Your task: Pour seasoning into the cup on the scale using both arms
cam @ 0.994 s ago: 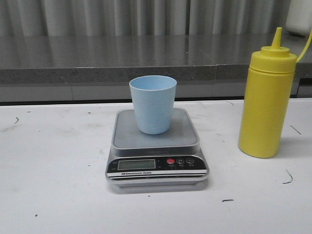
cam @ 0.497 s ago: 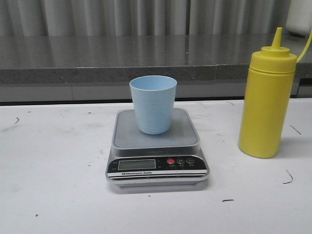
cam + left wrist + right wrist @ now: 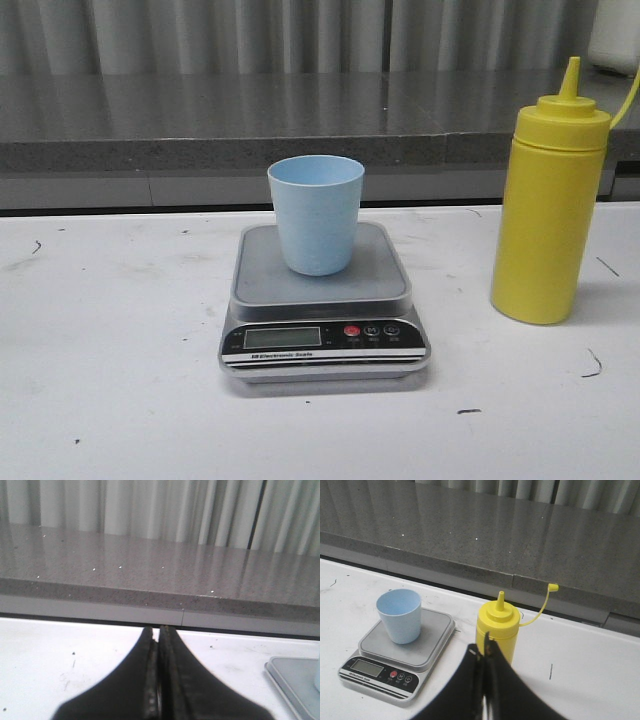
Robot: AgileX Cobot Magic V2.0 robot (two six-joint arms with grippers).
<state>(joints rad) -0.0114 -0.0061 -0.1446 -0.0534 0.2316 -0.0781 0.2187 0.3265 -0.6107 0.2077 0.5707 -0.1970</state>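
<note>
Seasoning bottle (image 3: 548, 205), yellow, stands upright on the white table (image 3: 110, 380) well right of the scale (image 3: 322, 300); its nozzle is uncapped, the tethered cap hanging off to the side. Pale blue cup (image 3: 316, 214) sits centred on the platform. Right gripper (image 3: 483, 680) and left gripper (image 3: 156, 672) both show fingers pressed together, holding nothing. You need to open the right jaws wide first, then take the bottle mid-body and level, squeezing lightly so nothing spurts early.

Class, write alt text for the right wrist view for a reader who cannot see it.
A yellow squeeze bottle with its cap off and hanging on a tether stands on a white table, just beyond the shut right gripper. Beside it, apart, a pale blue cup stands upright on a silver digital scale.
</note>
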